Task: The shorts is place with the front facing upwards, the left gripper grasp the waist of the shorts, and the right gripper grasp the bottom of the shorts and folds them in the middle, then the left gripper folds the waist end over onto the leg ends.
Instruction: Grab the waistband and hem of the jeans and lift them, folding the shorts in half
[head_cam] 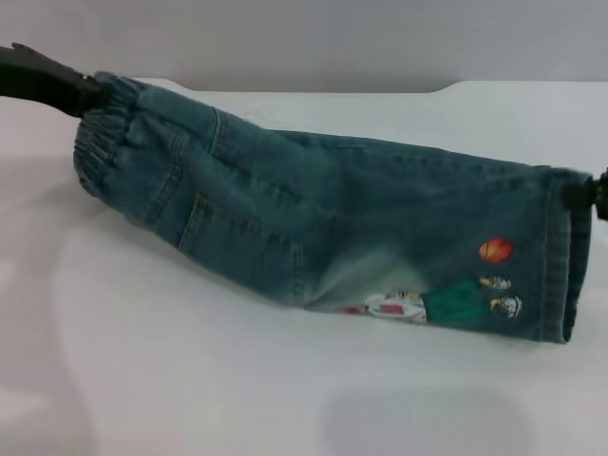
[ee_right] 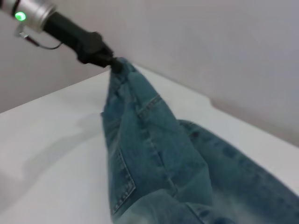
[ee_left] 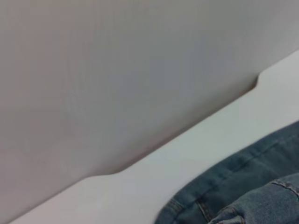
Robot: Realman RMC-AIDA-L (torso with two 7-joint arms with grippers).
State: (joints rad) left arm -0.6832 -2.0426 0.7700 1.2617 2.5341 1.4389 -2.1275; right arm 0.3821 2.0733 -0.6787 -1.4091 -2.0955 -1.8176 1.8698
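Observation:
The shorts [head_cam: 313, 218] hang folded lengthwise, stretched between both grippers, with their lower edge sagging onto the white table [head_cam: 190, 380]. At the upper left, my left gripper [head_cam: 87, 95] is shut on the ruffled waist of the shorts [head_cam: 100, 142]. At the right edge, my right gripper [head_cam: 591, 195] pinches the top corner of the bottom of the shorts [head_cam: 562, 256]. The cartoon player print [head_cam: 456, 299] and orange ball [head_cam: 495, 250] face me near the leg ends. The right wrist view shows the left gripper [ee_right: 112, 63] clamped on the bunched waist, with the shorts [ee_right: 154, 154] draping down. Denim [ee_left: 243, 196] fills one corner of the left wrist view.
A grey wall [head_cam: 304, 38] stands behind the table. The table's back edge has a step-shaped notch [head_cam: 446, 87]. Bare white tabletop lies in front of the shorts.

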